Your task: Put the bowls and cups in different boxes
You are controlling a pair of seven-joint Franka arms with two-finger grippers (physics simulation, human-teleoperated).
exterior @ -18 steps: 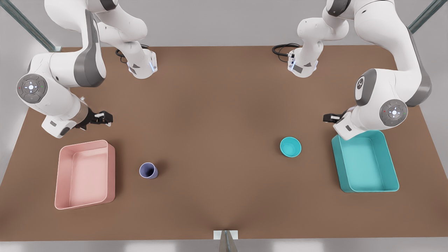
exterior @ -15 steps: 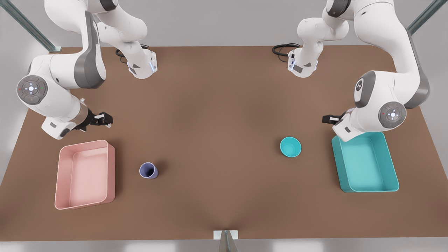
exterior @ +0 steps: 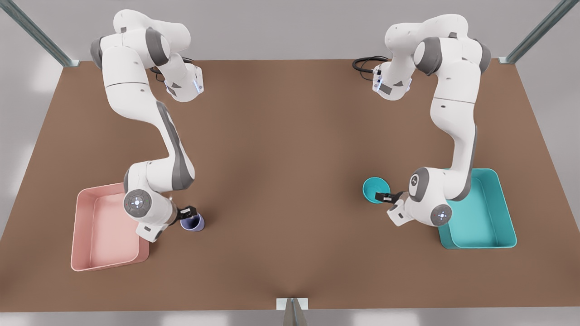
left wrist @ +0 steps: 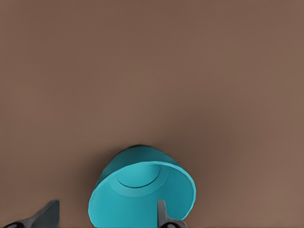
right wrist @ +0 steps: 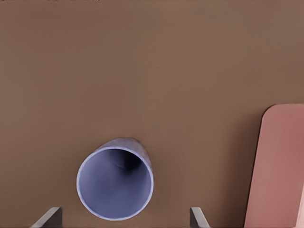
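Observation:
The teal bowl (exterior: 374, 188) sits on the table just beside the teal bin (exterior: 489, 222), at the front view's right. My left gripper (exterior: 384, 197) is at its near rim and open. In the left wrist view one finger (left wrist: 161, 213) is inside the bowl (left wrist: 142, 194) and the other (left wrist: 47, 216) is outside it. The lavender cup (exterior: 195, 223) stands upright beside the pink bin (exterior: 102, 231) at the front view's left. My right gripper (exterior: 188, 212) is open, and its fingers (right wrist: 197, 217) straddle the cup (right wrist: 115, 183) without touching it.
Both bins hold nothing. The brown table (exterior: 290, 149) stretches between the two arms. Arm bases and cables (exterior: 364, 63) stand at the back edge. A small metal bracket (exterior: 292, 305) sits at the front edge.
Both arms have swung forward and down from beside the bins' far ends, the left gripper to the bowl and the right gripper to the cup. Bowl, cup and bins have not moved.

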